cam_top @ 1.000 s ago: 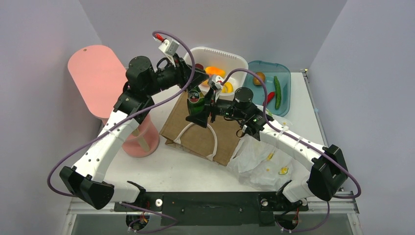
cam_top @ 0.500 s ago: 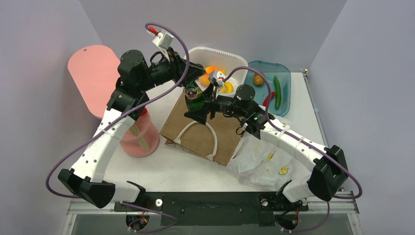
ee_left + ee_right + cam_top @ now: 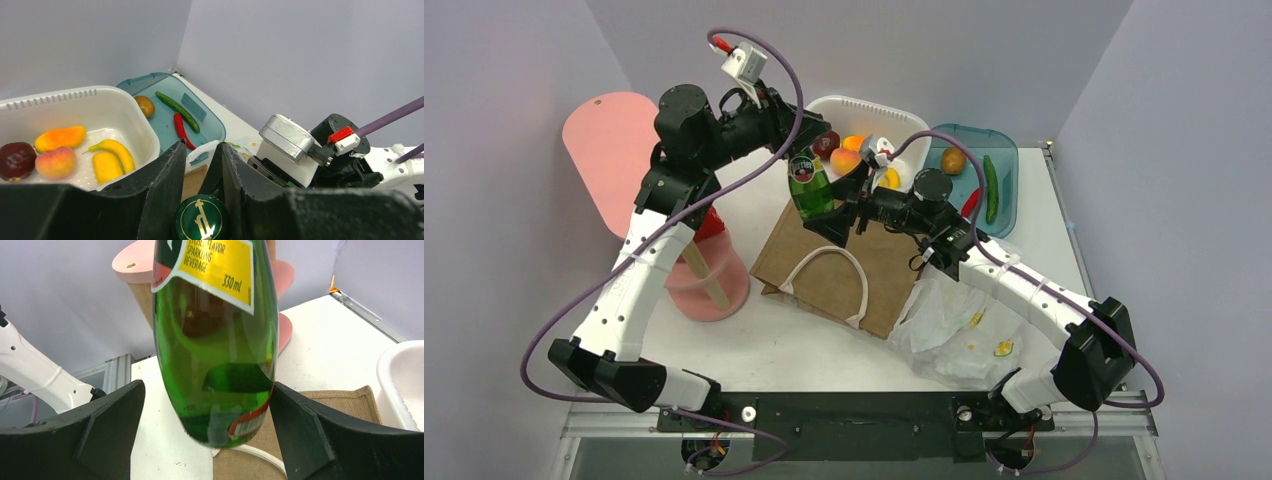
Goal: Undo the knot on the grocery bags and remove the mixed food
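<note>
Left wrist view: my left pincer clamps the green bottle by its neck, aloft. My right pincer gapes around its base, seemingly not gripping. Cucumber and red pepper already lie beyond it; the bottle is not yet set down.

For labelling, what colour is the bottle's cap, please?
Cap: dark green, gold emblem; left wrist view.

top: overhead, whole table | left wrist: above bottle | right wrist: beside it, close
</note>
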Motion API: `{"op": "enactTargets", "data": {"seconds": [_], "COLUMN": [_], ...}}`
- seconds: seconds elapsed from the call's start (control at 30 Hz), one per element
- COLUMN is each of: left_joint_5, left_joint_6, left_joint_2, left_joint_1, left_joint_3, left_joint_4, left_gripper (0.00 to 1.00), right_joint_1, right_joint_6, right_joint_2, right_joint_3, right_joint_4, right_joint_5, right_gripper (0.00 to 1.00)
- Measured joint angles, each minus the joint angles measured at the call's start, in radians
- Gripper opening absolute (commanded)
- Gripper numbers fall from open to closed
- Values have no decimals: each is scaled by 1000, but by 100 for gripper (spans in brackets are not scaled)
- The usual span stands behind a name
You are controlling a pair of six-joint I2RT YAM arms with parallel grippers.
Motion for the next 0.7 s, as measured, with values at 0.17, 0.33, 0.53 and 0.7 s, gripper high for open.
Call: {"op": "enactTargets", "data": {"seconds": [0.17, 0.33, 0.53, 0.7], "left_joint_5": [-15, -40, -80, -137], "left_joint_6": [27, 82, 145, 208], "left_joint_2": [15, 49, 89, 131], "left_joint_1": [25, 55, 113, 183], "left_joint_3": [47, 144, 255, 384], "left_joint_4": [-32, -73, -120, -179], "left_gripper": [0, 0, 0, 0], "right_joint_1": [-18, -45, -58, -58], "right_joint_6": [3, 12, 16, 15], "right_joint_2": [0, 0, 0, 0], "right_joint_3": [0, 0, 0, 0], "right_joint_4": [-1, -2, -7, -9], "right_joint_5": [7, 13, 13, 13], "right_gripper": [89, 90, 91, 91]}}
